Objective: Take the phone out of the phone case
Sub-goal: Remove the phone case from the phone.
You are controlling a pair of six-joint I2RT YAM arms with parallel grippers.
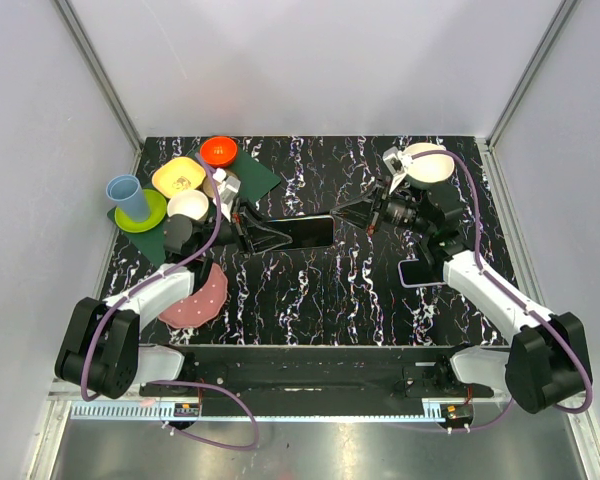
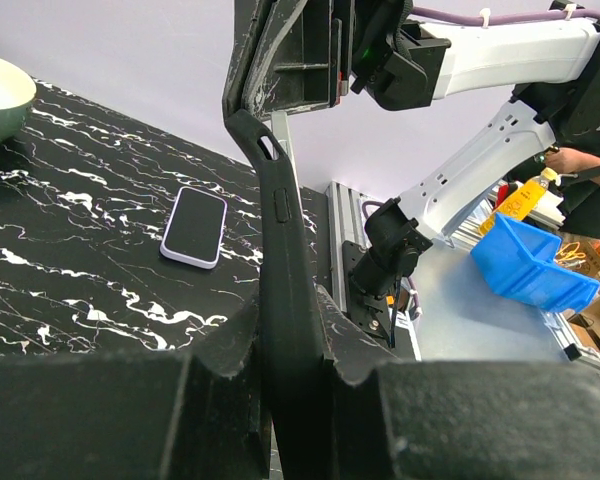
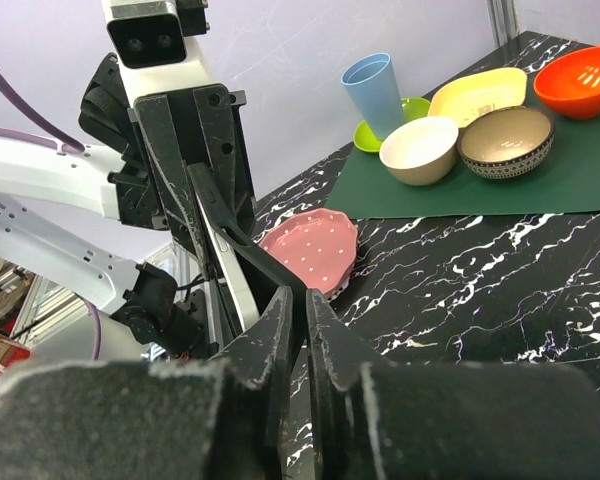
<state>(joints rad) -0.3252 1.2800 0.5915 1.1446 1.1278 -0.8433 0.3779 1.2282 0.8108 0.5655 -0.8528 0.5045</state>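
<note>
Fingers of your left gripper are clamped on one end of the black phone case. In the left wrist view the case runs edge-on, straight up from between the pads. At the far end, your right gripper has its fingers pinched almost together on the opposite end. The case therefore spans between the two grippers over the middle of the black marbled table.

From the right wrist camera you see a pale strip along the case's long edge. From the left wrist camera you see a small slot and a side button moulded into it. I cannot tell from these views whether a handset sits inside the case.

A lilac-rimmed phone lies flat on the table, dark face up, just beside your right forearm and well apart from the held case. It also shows in the left wrist view, alone on the marbled surface.

Behind your left arm a green mat carries an orange bowl, a yellow dish and a white bowl. A blue cup stands upright on a lime plate at the mat's left edge. A pink spotted plate rests on the table close to your left forearm. A cream bowl sits at the far right, behind your right wrist.
</note>
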